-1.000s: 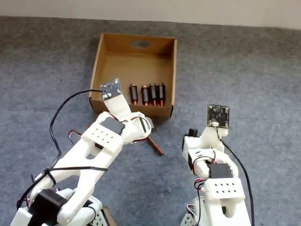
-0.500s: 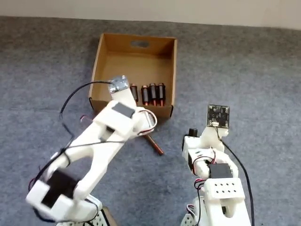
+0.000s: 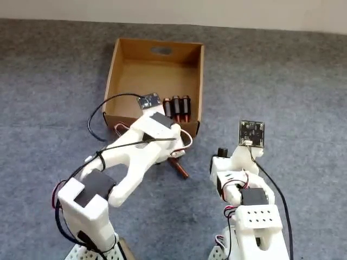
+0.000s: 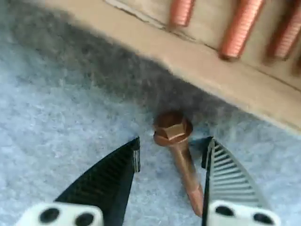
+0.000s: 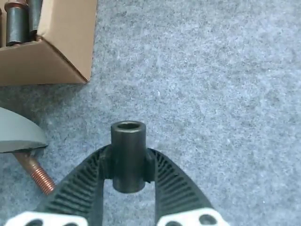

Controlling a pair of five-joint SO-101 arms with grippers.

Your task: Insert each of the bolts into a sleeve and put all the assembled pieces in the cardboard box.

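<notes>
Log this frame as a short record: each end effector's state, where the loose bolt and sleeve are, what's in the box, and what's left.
left end effector: open, one finger on each side of the loose bolt, not closed on it
bolt location: lying on the grey carpet, just outside the cardboard box
right end effector: shut on a black sleeve, open bore visible
box contents: at least three assembled pieces side by side along the near wall
remaining: bolt not yet in sleeve

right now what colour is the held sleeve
The sleeve is black, best seen in the right wrist view.
</notes>
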